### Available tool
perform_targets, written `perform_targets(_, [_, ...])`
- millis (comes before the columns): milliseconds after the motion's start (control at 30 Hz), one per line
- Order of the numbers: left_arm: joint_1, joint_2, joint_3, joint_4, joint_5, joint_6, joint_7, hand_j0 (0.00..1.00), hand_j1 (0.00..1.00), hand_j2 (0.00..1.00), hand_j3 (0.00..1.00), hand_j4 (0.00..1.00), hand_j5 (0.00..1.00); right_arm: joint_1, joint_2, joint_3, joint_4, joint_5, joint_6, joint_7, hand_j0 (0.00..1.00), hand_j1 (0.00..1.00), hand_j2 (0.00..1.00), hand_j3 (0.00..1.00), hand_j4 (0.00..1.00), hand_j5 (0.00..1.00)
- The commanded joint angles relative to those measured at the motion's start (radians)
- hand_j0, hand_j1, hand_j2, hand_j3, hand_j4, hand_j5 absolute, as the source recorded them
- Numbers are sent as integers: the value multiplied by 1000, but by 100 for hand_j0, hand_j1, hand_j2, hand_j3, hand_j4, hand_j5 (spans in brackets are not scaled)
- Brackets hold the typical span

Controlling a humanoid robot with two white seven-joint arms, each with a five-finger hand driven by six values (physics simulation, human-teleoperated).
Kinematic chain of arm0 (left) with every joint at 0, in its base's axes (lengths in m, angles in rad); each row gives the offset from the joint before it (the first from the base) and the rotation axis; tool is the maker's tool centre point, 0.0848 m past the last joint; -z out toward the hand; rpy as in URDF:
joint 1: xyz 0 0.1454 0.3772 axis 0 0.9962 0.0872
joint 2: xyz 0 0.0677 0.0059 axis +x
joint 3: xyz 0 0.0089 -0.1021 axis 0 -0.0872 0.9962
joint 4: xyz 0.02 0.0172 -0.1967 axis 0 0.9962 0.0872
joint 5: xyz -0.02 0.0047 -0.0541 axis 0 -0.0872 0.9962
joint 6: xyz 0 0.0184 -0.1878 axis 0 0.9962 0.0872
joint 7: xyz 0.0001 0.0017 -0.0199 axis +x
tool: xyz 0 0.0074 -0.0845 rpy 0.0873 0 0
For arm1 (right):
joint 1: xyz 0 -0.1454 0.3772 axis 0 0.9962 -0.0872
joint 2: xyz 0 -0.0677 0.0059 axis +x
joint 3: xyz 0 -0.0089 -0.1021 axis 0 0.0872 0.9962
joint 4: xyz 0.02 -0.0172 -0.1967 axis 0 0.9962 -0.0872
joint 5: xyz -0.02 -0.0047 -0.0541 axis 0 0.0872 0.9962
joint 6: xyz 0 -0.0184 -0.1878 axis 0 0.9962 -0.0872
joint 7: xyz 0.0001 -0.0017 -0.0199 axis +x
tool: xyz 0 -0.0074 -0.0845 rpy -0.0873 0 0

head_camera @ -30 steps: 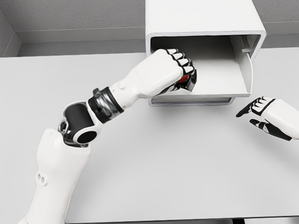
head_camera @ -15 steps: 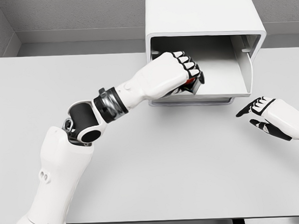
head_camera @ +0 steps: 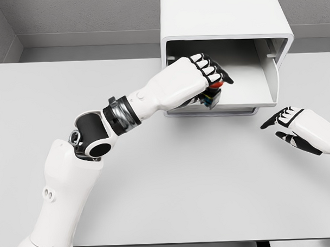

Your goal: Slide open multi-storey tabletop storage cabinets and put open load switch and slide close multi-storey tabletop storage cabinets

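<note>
At one o'clock on the table (head_camera: 157,199), I have the storage cabinet (head_camera: 226,24) with its drawer (head_camera: 245,83) already slid out. My left hand (head_camera: 193,79) sits over the drawer's front left, fingers uncurling, and the load switch (head_camera: 212,96), red and dark, shows just beneath them; I cannot tell whether it rests on the drawer floor or is pinched. I judge placing nearly done. Sliding the drawer shut remains. My right hand (head_camera: 295,128) hovers at four o'clock of the cabinet, fingers relaxed, empty.
</note>
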Motion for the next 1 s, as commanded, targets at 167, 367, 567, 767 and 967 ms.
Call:
perform_targets(167, [0,0,2,0,8,2,1,78,78,78,78,78,78,0,-2,0,1,-6,-1,0,60,60,60,60,60,60])
perform_targets(367, [0,0,16,-9,14,2,1,95,95,95,95,95,95,0,-2,0,1,-6,-1,0,61,61,61,61,61,61])
perform_targets(567, [9,0,34,-75,92,2,2,100,100,100,100,100,100,0,-2,0,-14,-8,-1,0,60,60,60,60,60,60])
perform_targets(767, [11,21,160,-118,307,2,2,100,100,100,100,100,100,26,-2,0,-60,-9,-1,-2,60,60,60,60,60,60])
perform_targets(967, [126,271,445,-114,503,2,4,100,100,100,100,100,100,38,0,0,-123,-9,-1,6,60,60,60,60,60,60])
